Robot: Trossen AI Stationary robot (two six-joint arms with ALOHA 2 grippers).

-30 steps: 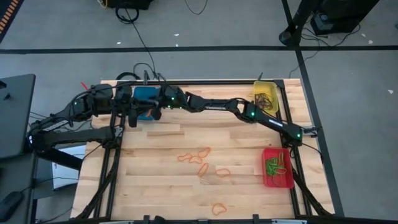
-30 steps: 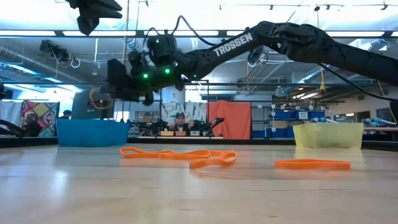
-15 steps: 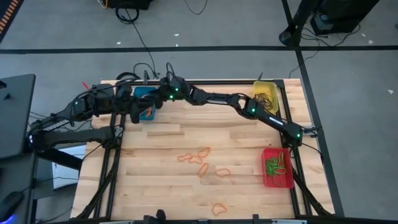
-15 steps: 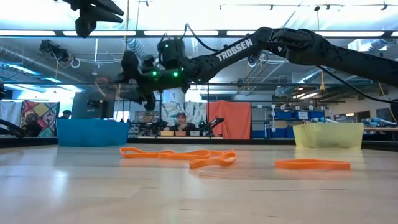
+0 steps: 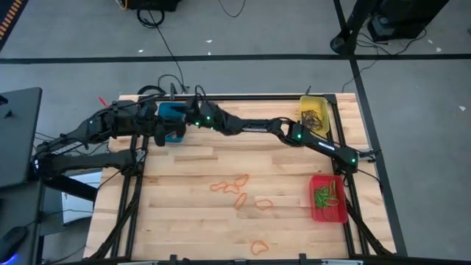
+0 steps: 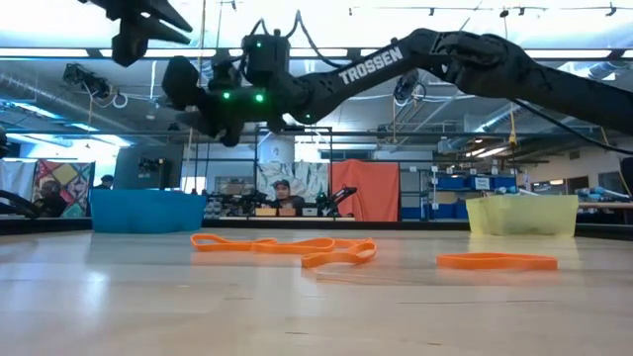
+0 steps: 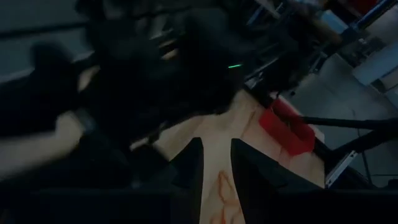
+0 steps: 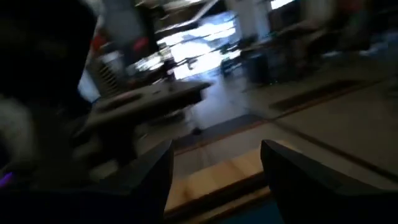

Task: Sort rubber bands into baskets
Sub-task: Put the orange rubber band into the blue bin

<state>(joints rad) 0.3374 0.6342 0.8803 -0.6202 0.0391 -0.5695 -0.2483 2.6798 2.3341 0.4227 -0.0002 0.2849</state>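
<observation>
The pale slatted wooden table (image 5: 184, 213) carries three small rectangular plastic bins: a blue basket (image 5: 171, 113) at the far left corner, a translucent yellow basket (image 5: 315, 112) at the far right holding a tangle of dark brown-black rubber bands (image 5: 313, 116), and a red basket (image 5: 328, 199) on the right edge holding thin green rubber bands (image 5: 324, 196). Loose orange rubber bands (image 5: 240, 193), flat floppy elastic loops, lie scattered on the bare wood near the table's middle, with one more (image 5: 259, 246) close to the near edge; in the low view they lie flat and limp (image 6: 285, 245). The dark, jointed right arm reaches across the table's far side, its right gripper (image 5: 188, 118) raised above the blue basket, the two blunt dark fingers (image 8: 155, 171) spread wide with nothing between them. The left gripper (image 5: 157, 134) hangs just beside the same basket, its tapered fingers (image 7: 249, 180) parted by a narrow gap, with nothing visible between them.
</observation>
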